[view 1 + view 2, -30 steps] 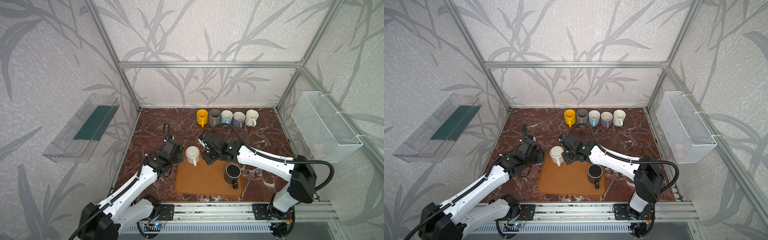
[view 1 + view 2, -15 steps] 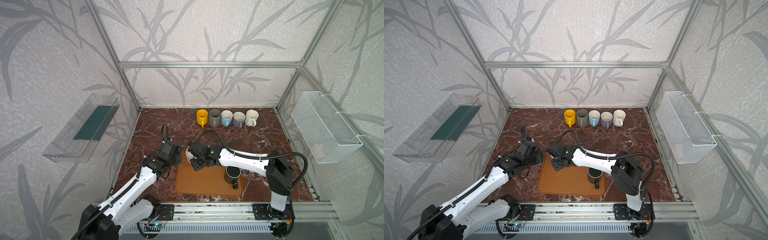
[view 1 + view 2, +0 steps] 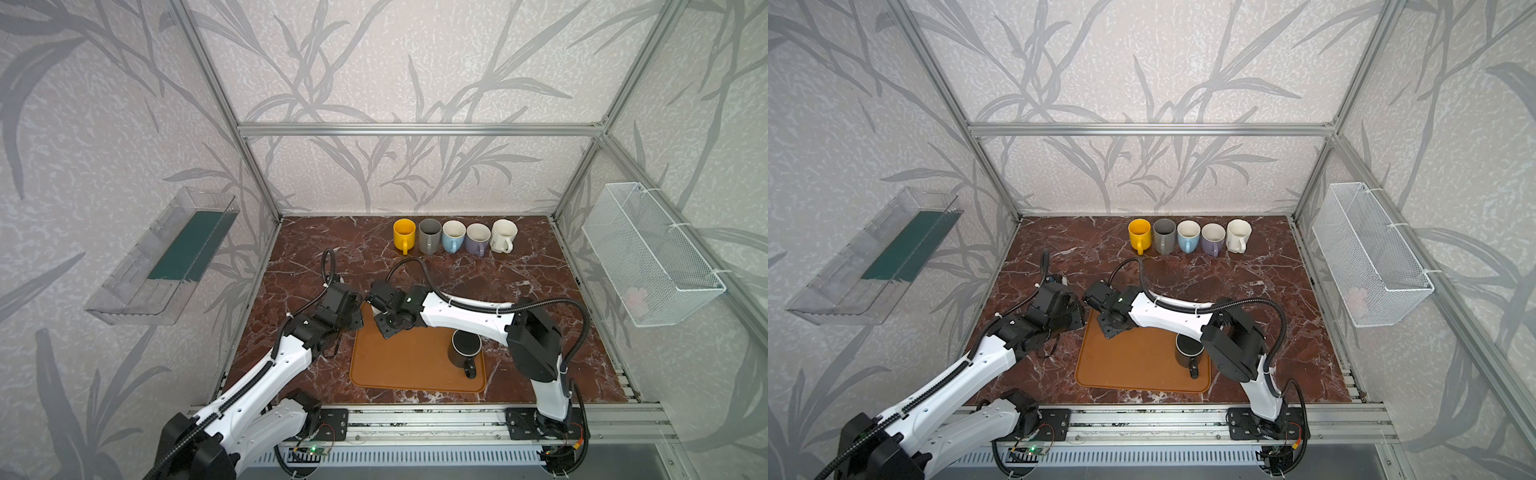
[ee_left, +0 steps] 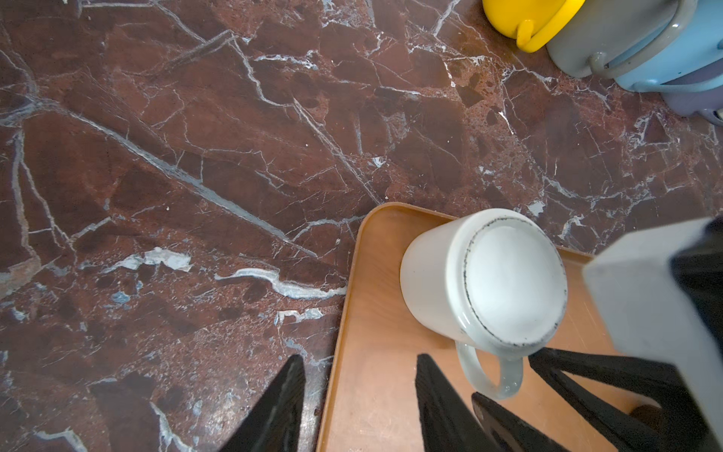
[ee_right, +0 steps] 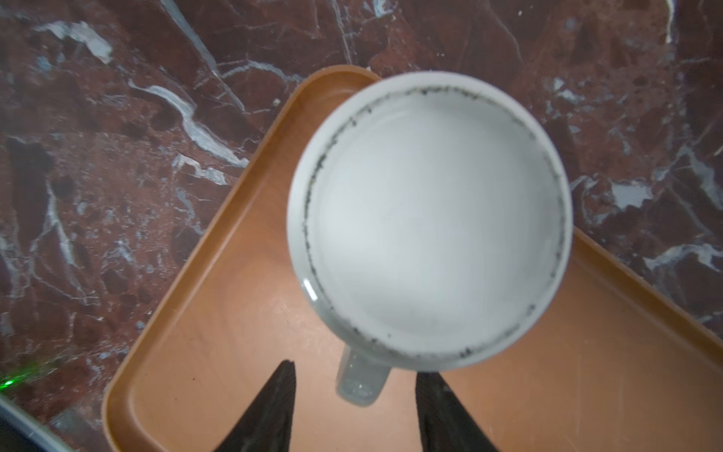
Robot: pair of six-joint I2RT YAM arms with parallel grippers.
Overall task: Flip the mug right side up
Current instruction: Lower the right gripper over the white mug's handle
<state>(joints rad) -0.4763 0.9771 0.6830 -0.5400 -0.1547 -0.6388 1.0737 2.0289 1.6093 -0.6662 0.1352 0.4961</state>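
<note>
Looks like polished stone across the table (image 4: 195,156), smooth, faintly shiny. Reads as matt, smooth plastic on the tray (image 4: 375,336). Shines like glazed ceramic down the mug (image 4: 485,281), duller around its speckled base ring. Brushed metal for the frame (image 3: 415,129).

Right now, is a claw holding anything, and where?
Nothing. The open right claw straddles the handle of the upside-down white ceramic mug without touching; the left claw is empty.

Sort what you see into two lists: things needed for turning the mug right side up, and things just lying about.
For the job: upside-down white mug, orange tray under it, right tool open above it.
Lying about: black mug, row of five mugs, wire basket, clear bin.
</note>
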